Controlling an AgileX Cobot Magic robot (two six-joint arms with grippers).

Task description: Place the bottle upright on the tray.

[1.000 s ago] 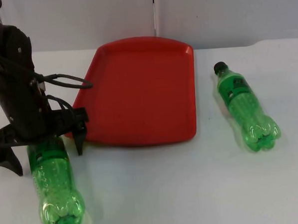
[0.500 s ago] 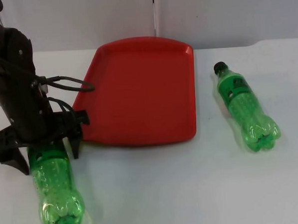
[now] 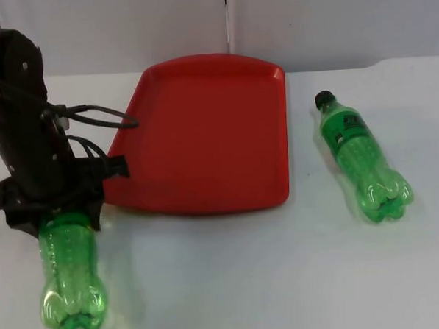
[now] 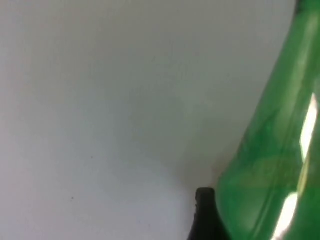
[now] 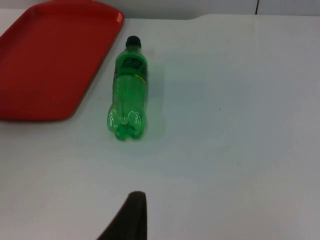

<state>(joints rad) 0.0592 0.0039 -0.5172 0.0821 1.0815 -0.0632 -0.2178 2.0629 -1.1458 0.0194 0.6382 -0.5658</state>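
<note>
The near green bottle (image 3: 70, 272) lies left of the red tray (image 3: 203, 136); the left gripper (image 3: 54, 210), spread a second ago, has clenched on its neck, so lifting can begin. The second green bottle (image 3: 360, 157) lies right, below the waiting right arm.

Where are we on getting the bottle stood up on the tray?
Done: nothing is on the red tray yet. In hand: the left claw is closed on the near bottle, at its upper end, base pointing away from the arm. Left: carry it over and stand it upright. The second bottle lies flat right of the tray; the right arm waits.
</note>
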